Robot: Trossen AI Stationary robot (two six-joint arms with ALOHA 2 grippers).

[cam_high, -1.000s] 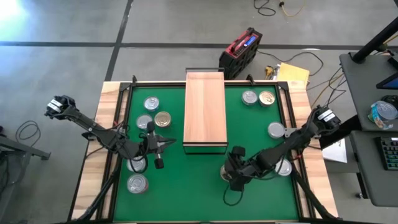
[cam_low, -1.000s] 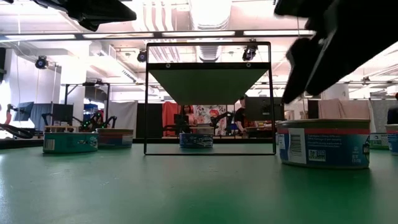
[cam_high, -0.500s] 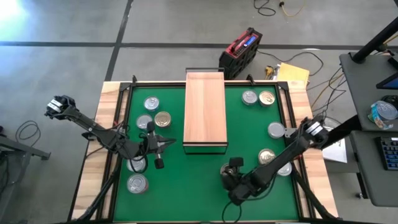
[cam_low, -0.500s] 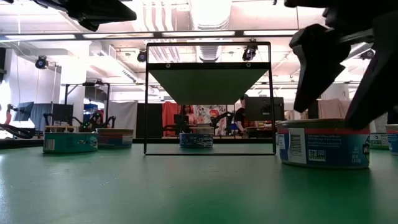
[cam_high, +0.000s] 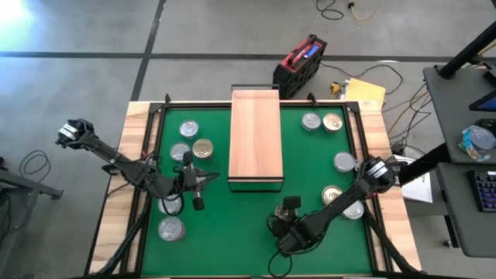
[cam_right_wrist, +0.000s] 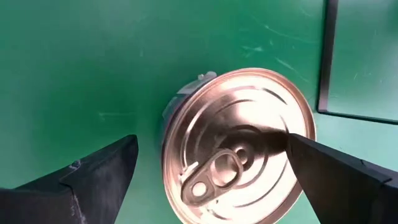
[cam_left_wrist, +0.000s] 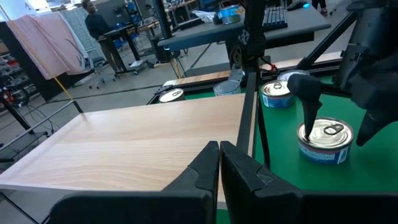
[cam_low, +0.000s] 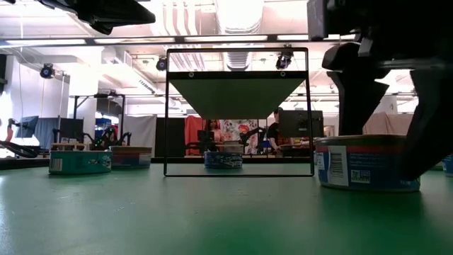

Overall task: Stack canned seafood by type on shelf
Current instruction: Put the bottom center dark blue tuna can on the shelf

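Lowered and drawn nearer the counter's front edge since a second ago, the right gripper (cam_right_wrist: 211, 180) now straddles a gold-lidded can (cam_right_wrist: 239, 146) on the green mat (cam_high: 232, 225), jaws wide apart on either side of it, not clamped. Left gripper (cam_high: 208, 179), jaws together, hovers beside the wooden shelf (cam_high: 255, 138), other cans (cam_high: 190, 139) nearby.

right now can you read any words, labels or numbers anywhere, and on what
No text can be read as words in any view.
Can under the right gripper: the can has a blue label with a barcode and small print, too small to read.
Far left can: printed label, too blurred to read.
Shelf: bare wood, no writing.
Can lid in the right wrist view: pull tab only, no lettering.
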